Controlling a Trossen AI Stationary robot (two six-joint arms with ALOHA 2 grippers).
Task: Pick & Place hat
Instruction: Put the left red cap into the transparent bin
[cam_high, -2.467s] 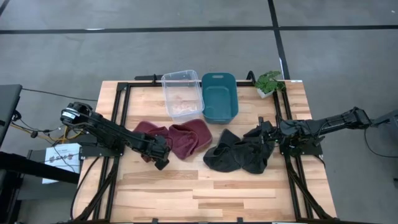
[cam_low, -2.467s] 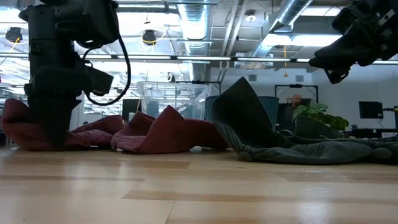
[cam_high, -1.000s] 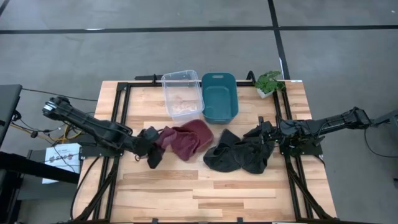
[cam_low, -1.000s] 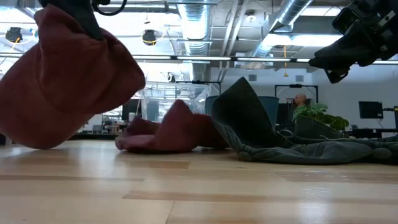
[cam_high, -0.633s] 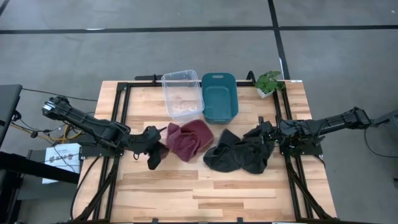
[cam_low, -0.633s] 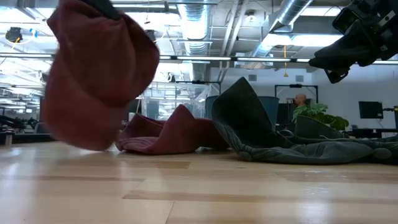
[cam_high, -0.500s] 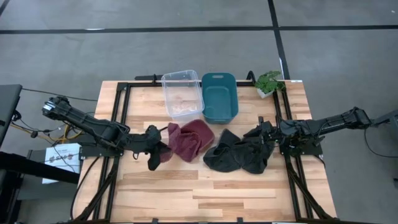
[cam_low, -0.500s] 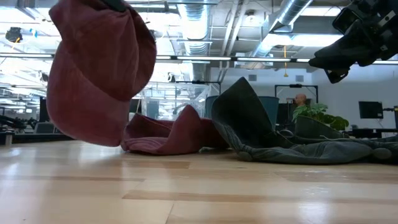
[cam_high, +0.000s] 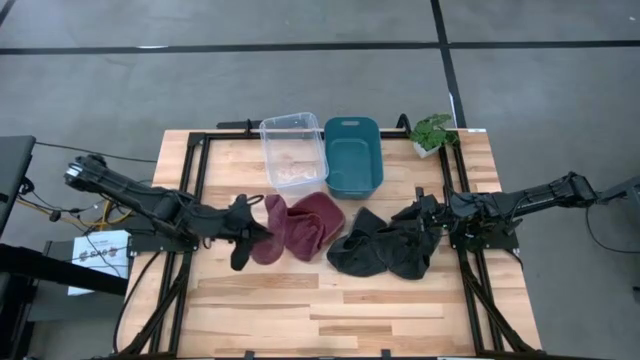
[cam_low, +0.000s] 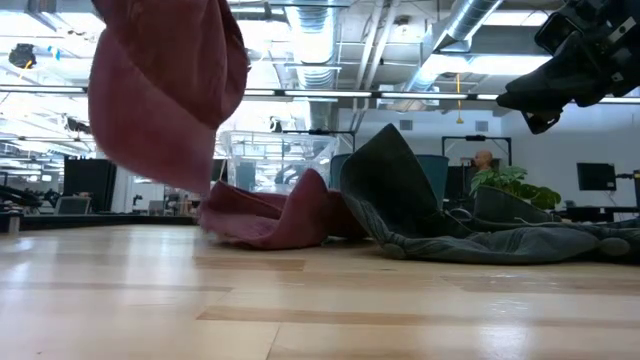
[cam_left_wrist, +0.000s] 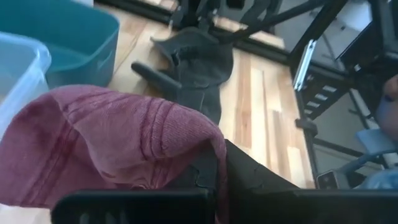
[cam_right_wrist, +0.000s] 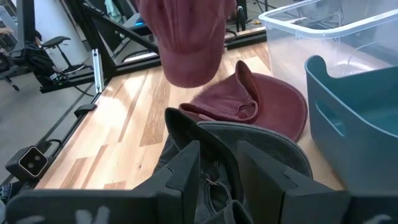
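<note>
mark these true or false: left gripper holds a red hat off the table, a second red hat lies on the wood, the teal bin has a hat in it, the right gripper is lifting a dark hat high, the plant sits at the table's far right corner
1. The left gripper holds a red hat off the table. True.
2. A second red hat lies on the wood. True.
3. The teal bin has a hat in it. False: it is empty.
4. The right gripper is lifting a dark hat high. False: the dark hats lie on the table.
5. The plant sits at the far right corner. True.
</note>
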